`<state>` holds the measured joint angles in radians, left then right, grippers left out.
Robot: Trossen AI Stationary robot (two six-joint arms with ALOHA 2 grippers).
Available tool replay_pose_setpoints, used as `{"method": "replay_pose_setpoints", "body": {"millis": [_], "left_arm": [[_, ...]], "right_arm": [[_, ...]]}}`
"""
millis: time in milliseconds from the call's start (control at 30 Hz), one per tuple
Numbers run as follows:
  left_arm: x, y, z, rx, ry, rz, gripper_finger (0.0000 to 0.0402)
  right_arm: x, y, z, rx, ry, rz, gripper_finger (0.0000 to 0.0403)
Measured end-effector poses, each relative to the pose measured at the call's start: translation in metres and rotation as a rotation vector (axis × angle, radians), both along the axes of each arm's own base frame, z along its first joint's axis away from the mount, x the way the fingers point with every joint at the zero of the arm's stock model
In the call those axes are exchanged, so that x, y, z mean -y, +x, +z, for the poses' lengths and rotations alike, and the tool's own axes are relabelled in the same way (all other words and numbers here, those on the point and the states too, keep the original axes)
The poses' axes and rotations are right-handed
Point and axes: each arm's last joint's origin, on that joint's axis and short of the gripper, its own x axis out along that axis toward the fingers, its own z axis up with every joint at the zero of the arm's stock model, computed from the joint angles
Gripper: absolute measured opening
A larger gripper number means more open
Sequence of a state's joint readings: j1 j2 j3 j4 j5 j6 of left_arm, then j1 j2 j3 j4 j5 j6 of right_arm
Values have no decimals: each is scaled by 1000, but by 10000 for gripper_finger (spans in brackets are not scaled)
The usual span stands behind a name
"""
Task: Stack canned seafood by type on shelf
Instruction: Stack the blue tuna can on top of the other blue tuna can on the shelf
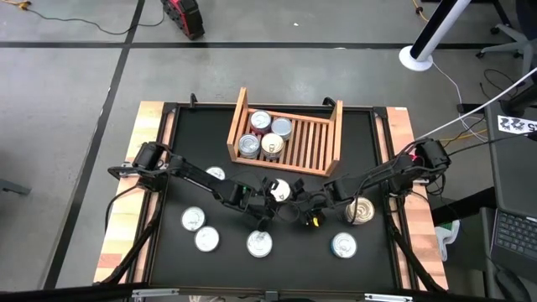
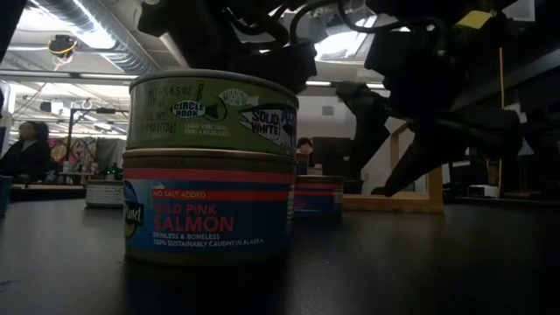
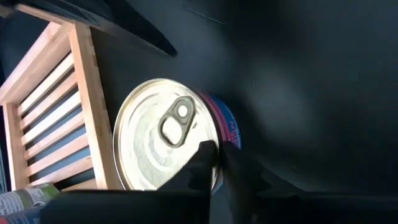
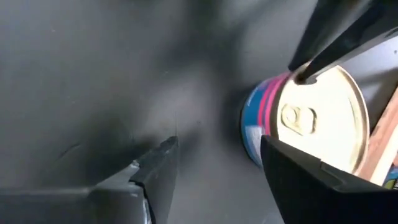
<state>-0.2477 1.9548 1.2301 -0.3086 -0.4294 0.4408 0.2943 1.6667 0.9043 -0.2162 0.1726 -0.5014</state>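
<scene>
Left pincer point(image 1: 270, 195) pinching tin point(image 1: 282, 190) rim (beside shelf point(image 1: 323, 143) edge).

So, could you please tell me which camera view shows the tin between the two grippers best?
The left wrist view: the tin sits mid-frame, showing its pull-tab lid and blue and pink label beside the shelf. The right wrist view shows it partly behind a finger; the high view shows only a small lid; in the low view I cannot pick it out.

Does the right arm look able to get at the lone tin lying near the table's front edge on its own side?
Probably yes. That tin lies apart from the others on the table, nothing stands over it, and the right pincer hangs open over the middle of the table.
</scene>
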Motion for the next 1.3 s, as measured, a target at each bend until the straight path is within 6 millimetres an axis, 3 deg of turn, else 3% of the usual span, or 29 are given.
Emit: {"method": "replay_pose_setpoints", "body": {"millis": [500, 1300], "left_arm": [[-5, 2, 1, 31, -33, 55, 2], [-13, 11, 18, 146, -210, 254, 0]], "right_arm": [[4, 5, -1, 76, -146, -108, 225], [6, 9, 3, 156, -173, -205, 225]]}}
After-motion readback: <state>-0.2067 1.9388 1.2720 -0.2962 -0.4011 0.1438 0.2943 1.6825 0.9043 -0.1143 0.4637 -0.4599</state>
